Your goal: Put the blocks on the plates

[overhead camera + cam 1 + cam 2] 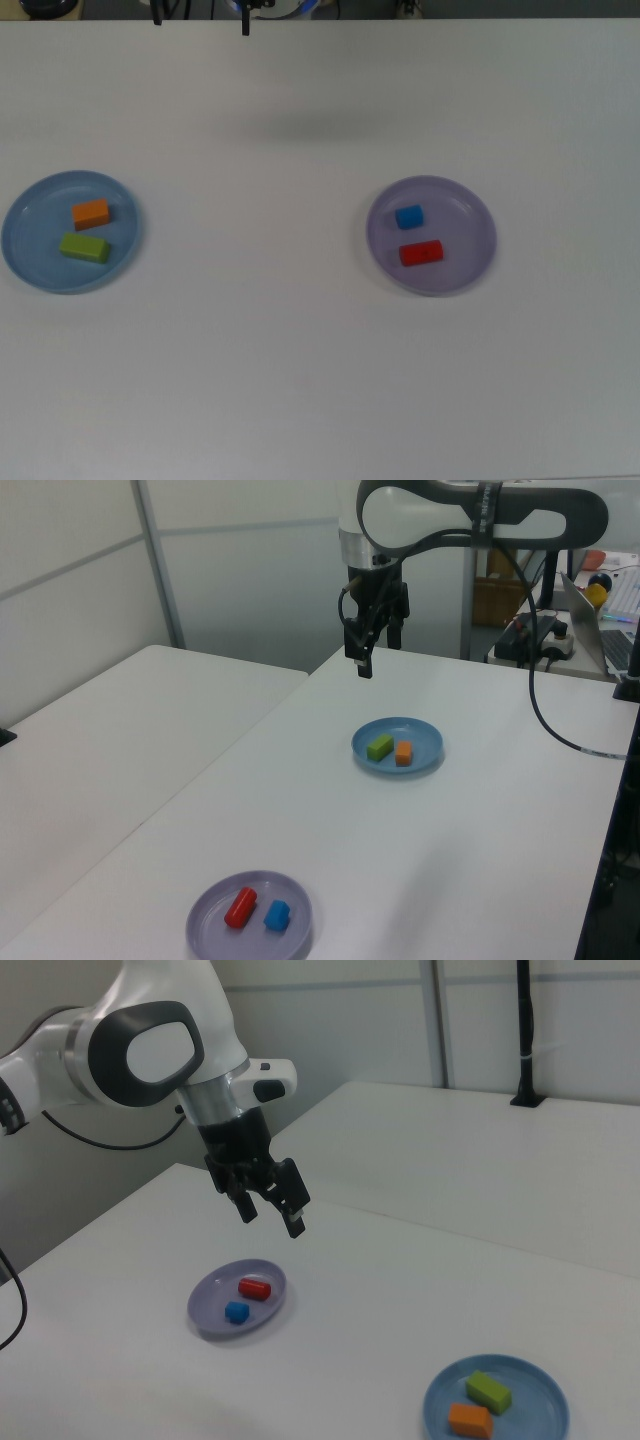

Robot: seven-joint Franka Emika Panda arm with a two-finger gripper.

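Observation:
The light blue plate [38, 215] holds the orange block [91, 213] and the lime-green block [84, 247]. On the lavender plate [466, 226] lie the blue cube [409, 216] and the red block [421, 253]. My gripper [270, 1215] hangs open and empty, high above the table's far edge, between the two plates and apart from both. The left view has the gripper [378, 652] beyond the light blue plate [426, 736]. Two dark fingertips poke in at the top view's upper edge.
A second white table [110, 730] stands alongside on the left view's left. Past the far edge sit a black cable [545, 730], a laptop and desk clutter [590, 610]. A black post [525, 1035] stands on the other table.

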